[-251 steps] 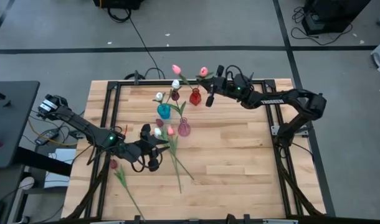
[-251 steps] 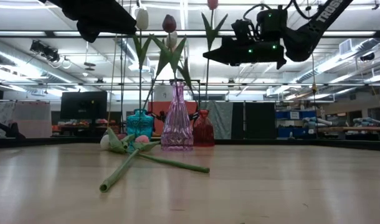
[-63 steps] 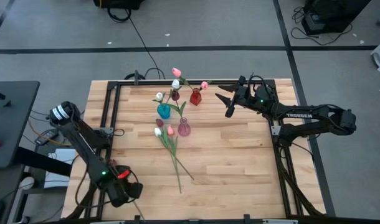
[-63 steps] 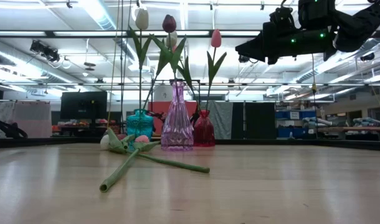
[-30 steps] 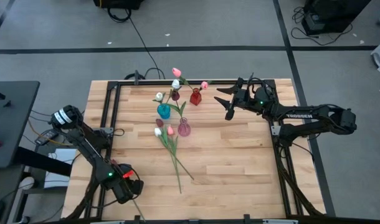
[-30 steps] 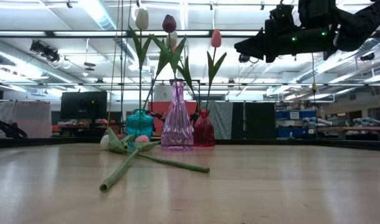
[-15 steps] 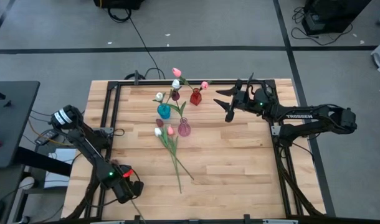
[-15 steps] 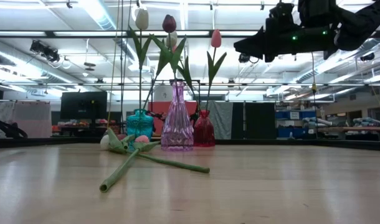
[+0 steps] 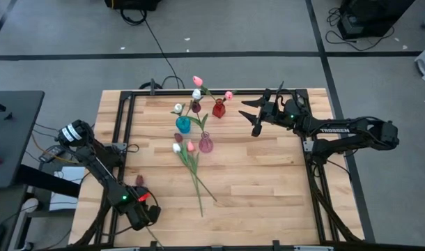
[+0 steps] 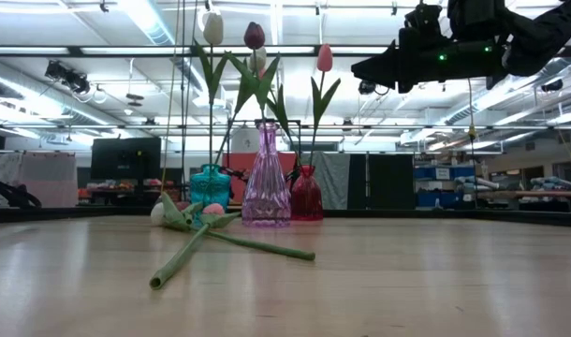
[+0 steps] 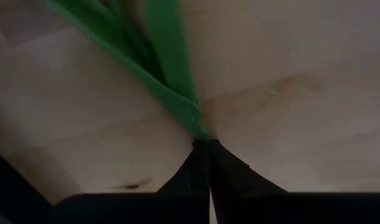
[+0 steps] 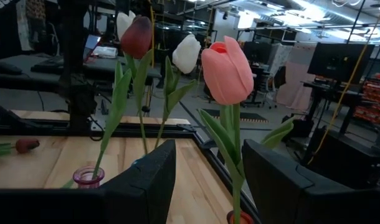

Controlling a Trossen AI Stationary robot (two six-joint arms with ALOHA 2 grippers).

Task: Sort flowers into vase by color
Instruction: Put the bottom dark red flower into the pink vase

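Observation:
A dark red flower lies near the table's near left corner, its bud (image 9: 138, 180) beside my left arm. My left gripper (image 9: 148, 217) is shut on its green stem (image 11: 177, 93). My right gripper (image 9: 249, 117) hangs open high over the far right of the table, level with the pink flower (image 12: 227, 68) in the red vase (image 9: 219, 109). A teal vase (image 9: 183, 125) and a purple vase (image 9: 206, 144) also hold flowers. Three loose flowers (image 9: 191, 164) lie on the table by the purple vase. My left gripper pinches the green stem (image 11: 198, 127) between its two fingertips (image 11: 205, 165), just below where the leaves spread from it. The fingers come from above, close over the wood. In the high view the gripper's own body hides the place of contact.
The three vases stand close together at the far middle. The loose stems (image 10: 206, 245) run from the vases toward the near edge. A black metal frame (image 9: 118, 139) borders the table. Bare wood (image 9: 268, 188) lies on the right half.
My left gripper has shut on the green stem near the near left corner. The dark red bud has come into view beside my left arm, where it did not show half a second ago.

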